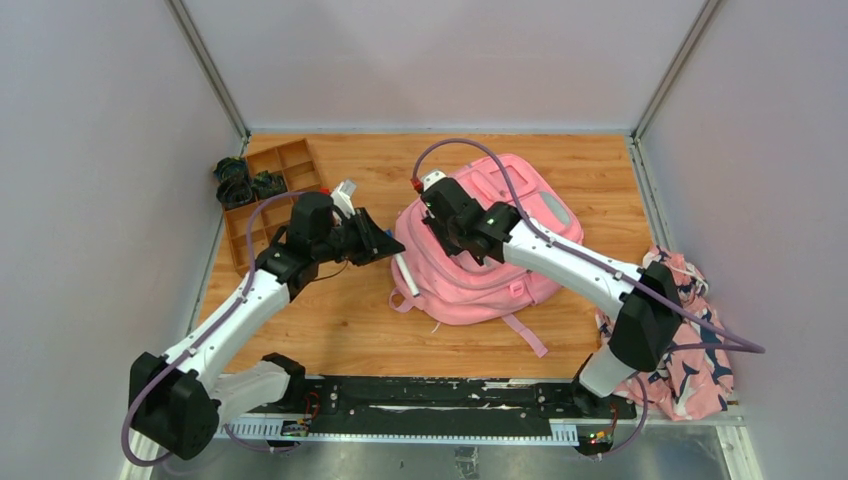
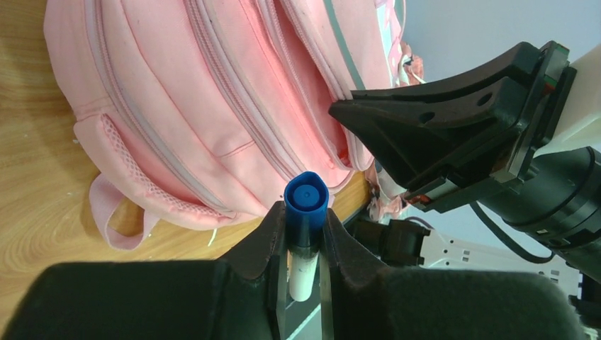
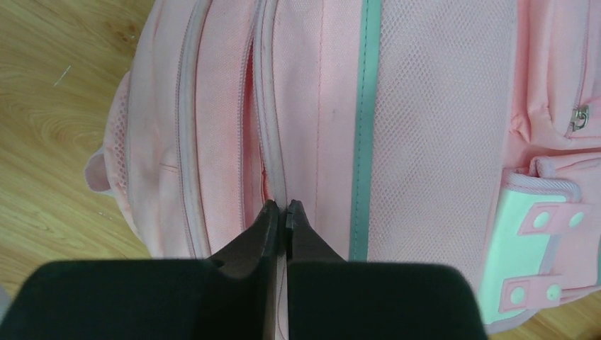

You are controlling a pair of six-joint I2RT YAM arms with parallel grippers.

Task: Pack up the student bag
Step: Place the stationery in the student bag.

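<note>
The student bag (image 1: 470,285) lies on the bench (image 1: 350,320). The right gripper (image 3: 285,210), closed tight at its zipper line, should lift that edge; then the left gripper (image 2: 306,212), holding a blue-capped marker (image 2: 306,195), can slide it in.

1. One pink backpack (image 1: 500,250), centre of the surface (image 1: 350,320).
2. One blue-capped white marker (image 2: 305,205).
3. One brown divided tray (image 1: 285,165), far left.
4. One pink-and-navy floral cloth (image 1: 690,370), near right.
5. Dark bundles (image 1: 240,180) by the tray: count unclear.
</note>
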